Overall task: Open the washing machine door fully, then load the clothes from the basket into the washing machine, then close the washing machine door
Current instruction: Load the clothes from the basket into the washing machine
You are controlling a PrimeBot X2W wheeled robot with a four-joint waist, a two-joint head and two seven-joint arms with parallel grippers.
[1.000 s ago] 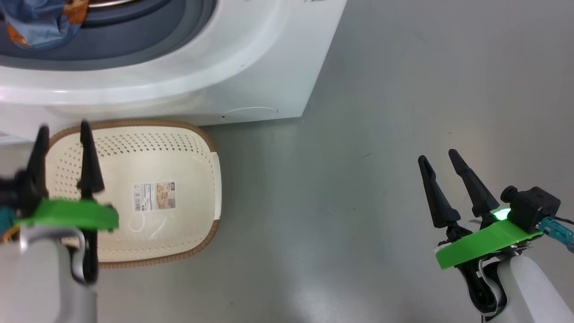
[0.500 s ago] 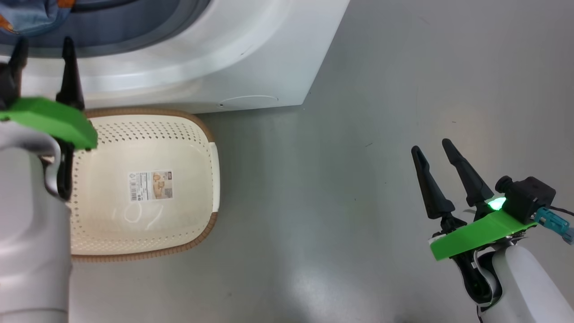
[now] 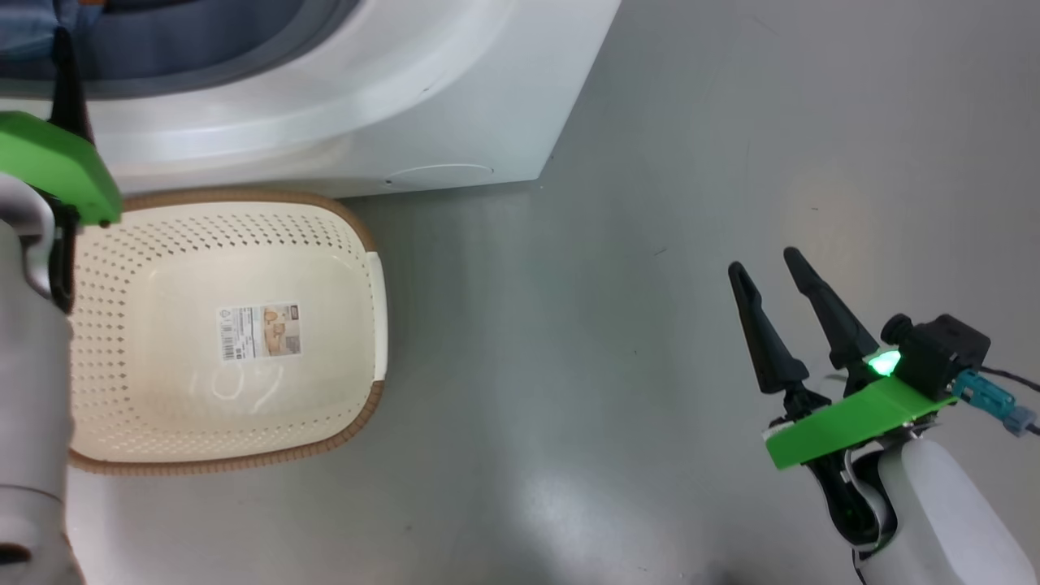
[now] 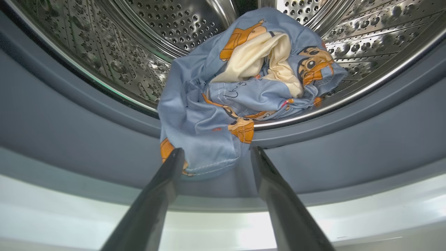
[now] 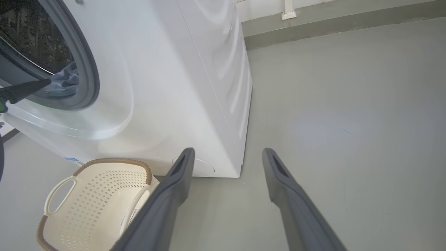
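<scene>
Left gripper is up at the mouth of the washing machine, fingers spread apart, nothing clamped between them. The clothes, a light blue bundle with orange cartoon prints and a cream patch, sit at the front of the steel drum. One blue fold hangs over the drum lip onto the grey gasket. In the left wrist view, that hanging hem lies right between the two fingertips, and the left-hand tip overlaps its edge; can't tell whether it touches the fabric. Machine mouth stands uncovered. The basket is on the grey floor just beside the machine's front, below the opening and left of the round service flap. It stands upright, with the paper label showing on its base, and the white handle on the side nearer the right arm. Right gripper hangs over bare floor, well apart from basket and machine, off to the right. Its fingers are spread, gripping nothing, and a green light glows at its wrist. From the right wrist view a bit of blue fabric shows in the opening, with a dark left fingertip beside it.
</scene>
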